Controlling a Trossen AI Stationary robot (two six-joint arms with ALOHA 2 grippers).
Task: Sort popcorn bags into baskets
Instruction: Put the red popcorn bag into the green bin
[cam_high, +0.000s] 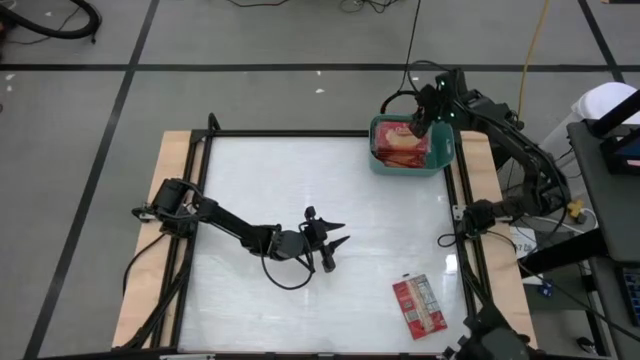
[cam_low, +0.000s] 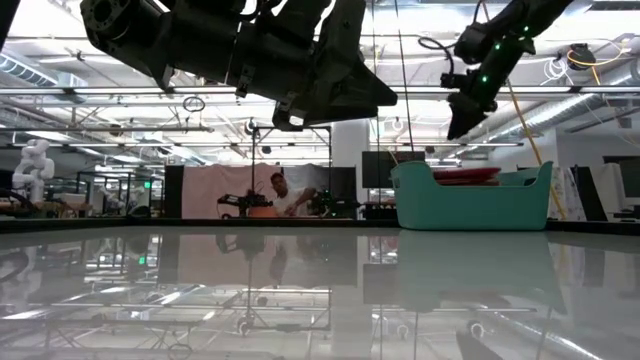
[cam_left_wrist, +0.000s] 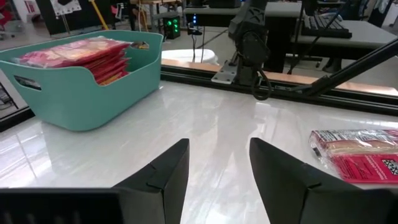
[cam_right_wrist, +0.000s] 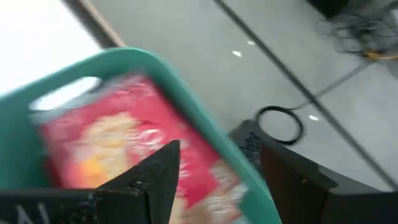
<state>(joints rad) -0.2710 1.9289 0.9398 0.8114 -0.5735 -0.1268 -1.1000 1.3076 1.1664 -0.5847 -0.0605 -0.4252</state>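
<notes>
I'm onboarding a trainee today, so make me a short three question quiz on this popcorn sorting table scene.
1. True or false: one flat red popcorn packet lies on the white table outside the teal plastic tub.
2. Which gripper hangs over the tub?
A. left gripper
B. right gripper
C. neither
3. Fill in: the left gripper's fingers are ____ and hold nothing.

Key
1. True; it lies near the table's right front corner, printed panel up.
2. B; its fingers stand apart above the red packets stacked in the tub.
3. Open; the left gripper hovers over mid table.
</notes>
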